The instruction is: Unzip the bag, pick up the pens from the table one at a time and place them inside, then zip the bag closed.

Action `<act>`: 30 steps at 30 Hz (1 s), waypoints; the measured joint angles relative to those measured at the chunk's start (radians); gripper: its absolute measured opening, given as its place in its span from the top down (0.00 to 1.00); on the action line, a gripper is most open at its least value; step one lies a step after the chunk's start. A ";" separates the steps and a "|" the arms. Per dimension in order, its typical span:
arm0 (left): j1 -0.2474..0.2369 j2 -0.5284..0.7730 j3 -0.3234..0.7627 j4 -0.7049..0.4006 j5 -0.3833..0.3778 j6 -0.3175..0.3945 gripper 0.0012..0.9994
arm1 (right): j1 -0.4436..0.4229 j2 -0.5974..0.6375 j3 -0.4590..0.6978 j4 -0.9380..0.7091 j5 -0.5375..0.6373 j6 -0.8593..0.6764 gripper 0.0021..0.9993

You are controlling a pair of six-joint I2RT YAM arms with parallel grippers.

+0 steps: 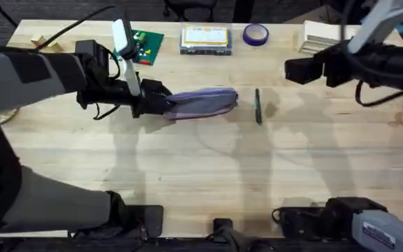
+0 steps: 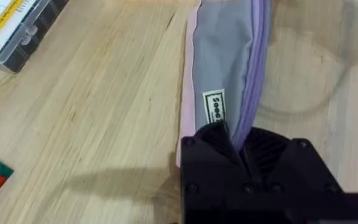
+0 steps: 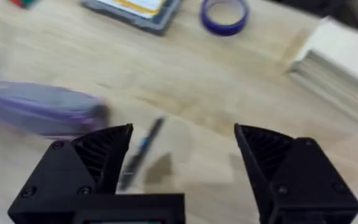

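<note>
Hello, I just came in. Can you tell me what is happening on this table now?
The left gripper has its jaws shut on one end of the purple bag, which lies on the table. The right gripper hangs above the table with its jaws open, to the right of a black pen lying just beside the bag. That pen is not yet inside.

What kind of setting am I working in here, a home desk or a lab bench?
Likely a lab or workshop bench: a plank wooden table with a clear parts box, purple tape roll and a green circuit board at its far edge.
</note>
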 joint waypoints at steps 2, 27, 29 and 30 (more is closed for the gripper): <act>0.000 0.000 0.000 0.000 0.000 0.000 0.96 | 0.000 0.033 0.002 0.007 0.060 -0.052 0.00; 0.000 0.000 0.000 0.000 0.000 0.000 0.96 | 0.000 0.151 0.002 -0.020 -0.309 -0.537 0.00; 0.000 0.000 0.000 0.000 0.000 0.000 0.96 | 0.000 0.179 0.002 -0.020 -0.374 -0.552 0.00; 0.000 0.000 0.000 0.000 0.000 0.000 0.96 | 0.000 0.195 0.002 -0.021 -0.403 -0.558 0.00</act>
